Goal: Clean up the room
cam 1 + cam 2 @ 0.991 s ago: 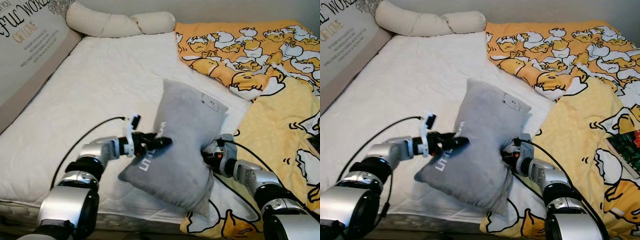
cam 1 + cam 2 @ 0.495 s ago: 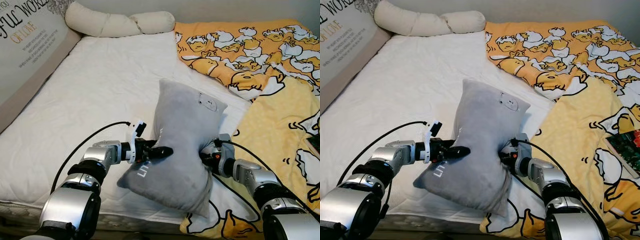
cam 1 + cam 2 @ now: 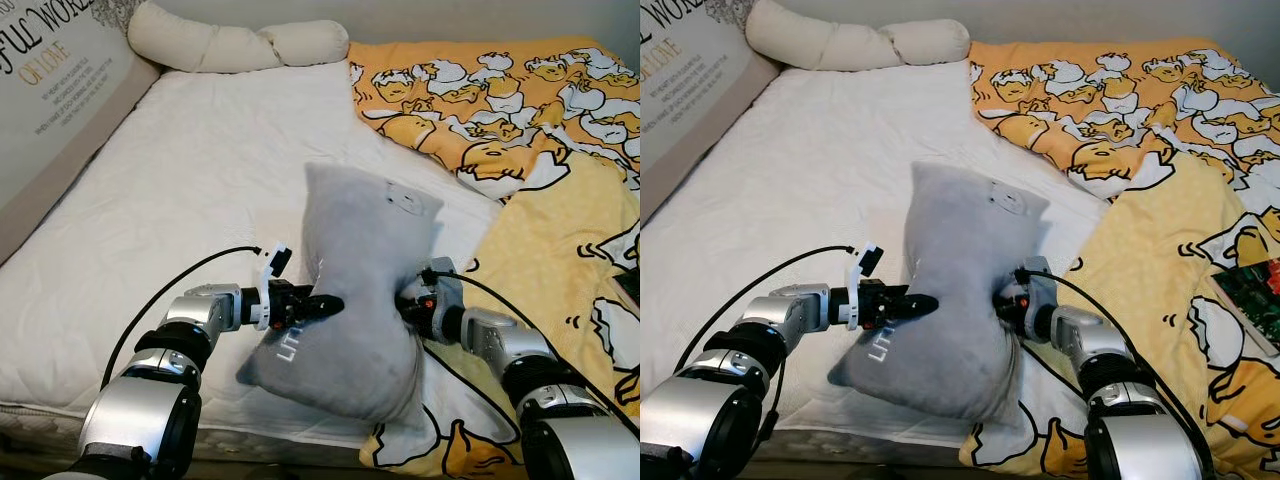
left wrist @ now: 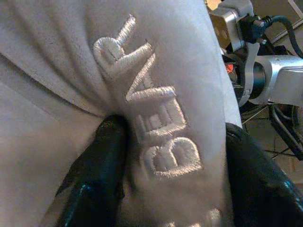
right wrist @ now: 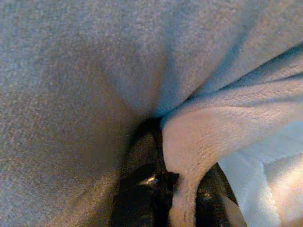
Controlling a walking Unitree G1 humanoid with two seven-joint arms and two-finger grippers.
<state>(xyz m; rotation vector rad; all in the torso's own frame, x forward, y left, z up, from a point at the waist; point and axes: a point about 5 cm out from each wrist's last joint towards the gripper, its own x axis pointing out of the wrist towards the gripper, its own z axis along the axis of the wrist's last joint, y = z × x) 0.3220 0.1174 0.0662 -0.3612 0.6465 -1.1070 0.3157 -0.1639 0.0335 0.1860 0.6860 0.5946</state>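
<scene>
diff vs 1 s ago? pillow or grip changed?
The grey pillow now stands more upright, its top corner tipped towards the robot's left. The left gripper has dropped slightly lower along the pillow's side; the right gripper has pushed in and up. Both stay shut on the pillow's fabric. The yellow blanket and cream bolster are unchanged.

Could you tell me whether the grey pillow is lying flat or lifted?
Lifted: the grey pillow stands tilted, pinched between left hand and right hand.
</scene>
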